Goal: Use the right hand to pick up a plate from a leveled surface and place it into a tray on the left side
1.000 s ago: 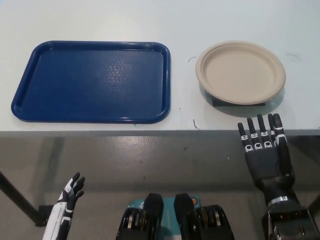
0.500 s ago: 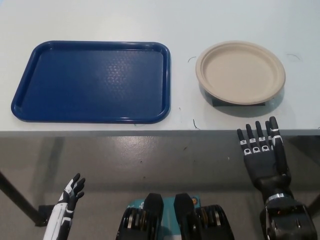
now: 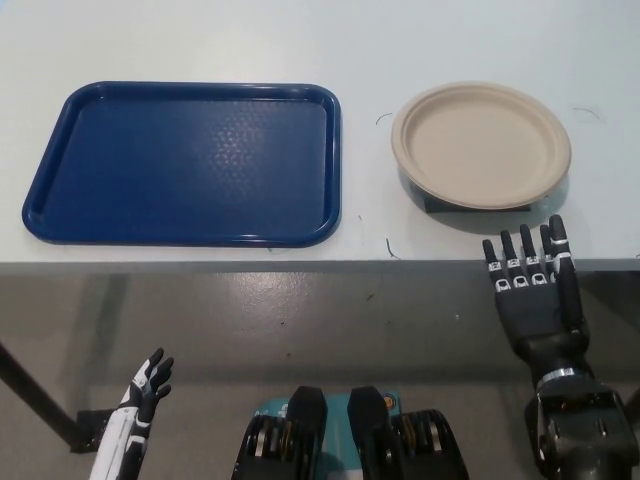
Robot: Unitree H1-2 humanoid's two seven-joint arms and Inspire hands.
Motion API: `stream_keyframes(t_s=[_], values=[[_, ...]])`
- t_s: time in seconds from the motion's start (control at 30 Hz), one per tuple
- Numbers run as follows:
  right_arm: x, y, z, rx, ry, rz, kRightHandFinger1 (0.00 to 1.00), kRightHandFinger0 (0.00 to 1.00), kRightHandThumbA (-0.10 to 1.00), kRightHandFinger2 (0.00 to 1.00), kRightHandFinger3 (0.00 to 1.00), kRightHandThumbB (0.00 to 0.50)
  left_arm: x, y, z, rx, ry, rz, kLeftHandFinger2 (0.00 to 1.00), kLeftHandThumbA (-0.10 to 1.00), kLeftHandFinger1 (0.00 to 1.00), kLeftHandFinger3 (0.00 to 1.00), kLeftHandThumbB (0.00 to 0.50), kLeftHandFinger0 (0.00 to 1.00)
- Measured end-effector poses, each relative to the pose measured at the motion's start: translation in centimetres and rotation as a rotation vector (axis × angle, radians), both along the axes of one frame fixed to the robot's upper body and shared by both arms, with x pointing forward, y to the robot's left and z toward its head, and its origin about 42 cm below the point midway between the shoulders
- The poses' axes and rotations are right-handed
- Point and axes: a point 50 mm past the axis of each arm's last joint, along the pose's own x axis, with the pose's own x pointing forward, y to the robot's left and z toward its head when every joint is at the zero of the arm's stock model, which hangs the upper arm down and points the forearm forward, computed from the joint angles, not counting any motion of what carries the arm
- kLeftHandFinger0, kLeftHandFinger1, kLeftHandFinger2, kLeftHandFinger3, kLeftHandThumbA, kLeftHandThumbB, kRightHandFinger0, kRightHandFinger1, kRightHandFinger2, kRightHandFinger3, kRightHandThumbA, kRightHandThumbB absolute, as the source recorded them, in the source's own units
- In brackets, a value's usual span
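Observation:
A beige round plate (image 3: 481, 144) rests on a small dark stand on the pale table, at the right. To its left lies an empty blue tray (image 3: 185, 163). My black right hand (image 3: 535, 290) is open, fingers spread and pointing up, their tips just past the table's front edge and a little below the plate, touching nothing. My white left hand (image 3: 145, 385) rests low at the bottom left, off the table, fingers apart and holding nothing.
The table's front edge (image 3: 300, 262) runs across the middle of the view; grey floor lies below it. A dark table leg (image 3: 30, 395) shows at the lower left. Small dark marks dot the tabletop between tray and plate.
My right hand has shifted slightly right and up toward the table edge under the plate. The left hand has barely moved. Tray and plate have not moved.

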Motion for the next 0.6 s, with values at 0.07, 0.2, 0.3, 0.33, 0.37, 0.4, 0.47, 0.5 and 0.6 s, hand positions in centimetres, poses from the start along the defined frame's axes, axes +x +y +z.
stream_keyframes(t_s=[0.07, 0.2, 0.3, 0.33, 0.37, 0.4, 0.47, 0.5, 0.6], values=[[0.2, 0.0, 0.1, 0.003, -0.002, -0.001, 1.0, 1.0, 1.0, 1.0, 1.0, 0.409, 0.0, 0.0, 0.0, 0.0, 0.001, 0.0, 1.0, 1.0, 1.0, 1.0, 0.124, 1.0], [0.7, 0.0, 0.3, 0.008, -0.005, 0.0, 1.0, 1.0, 1.0, 1.0, 1.0, 0.404, 0.0, 0.0, 0.0, 0.001, 0.001, -0.002, 1.0, 1.0, 1.0, 1.0, 0.126, 1.0], [0.9, 0.1, 0.6, 0.012, -0.012, 0.0, 1.0, 1.0, 1.0, 1.0, 1.0, 0.404, 0.0, 0.0, 0.0, 0.002, 0.002, -0.002, 1.0, 1.0, 1.0, 1.0, 0.129, 1.0], [1.1, 0.2, 0.7, 0.014, -0.014, 0.001, 1.0, 1.0, 1.0, 1.0, 1.0, 0.404, 0.0, -0.1, 0.0, 0.002, 0.002, -0.003, 1.0, 1.0, 1.0, 1.0, 0.13, 1.0], [1.2, 0.3, 0.8, 0.016, -0.014, 0.003, 1.0, 1.0, 1.0, 1.0, 1.0, 0.398, 0.0, -0.1, 0.0, 0.002, 0.001, -0.003, 1.0, 1.0, 1.0, 1.0, 0.13, 1.0], [1.4, 0.4, 0.7, 0.018, -0.012, 0.005, 1.0, 1.0, 1.0, 1.0, 1.0, 0.395, 0.0, -0.1, 0.0, 0.002, 0.001, -0.004, 1.0, 1.0, 1.0, 1.0, 0.135, 1.0], [1.6, 0.5, 0.5, 0.021, -0.004, 0.008, 1.0, 1.0, 1.0, 1.0, 1.0, 0.385, 0.0, -0.1, 0.0, 0.002, 0.001, -0.004, 1.0, 1.0, 1.0, 1.0, 0.13, 1.0], [1.7, 0.5, 0.3, 0.024, 0.004, 0.009, 1.0, 1.0, 1.0, 1.0, 1.0, 0.382, 0.0, -0.1, 0.0, 0.003, 0.001, -0.005, 1.0, 1.0, 1.0, 1.0, 0.136, 1.0], [1.9, 0.5, -0.3, 0.03, 0.028, 0.01, 1.0, 1.0, 1.0, 1.0, 1.0, 0.37, 0.0, -0.1, 0.0, 0.004, 0.001, -0.005, 1.0, 1.0, 1.0, 1.0, 0.134, 1.0]])
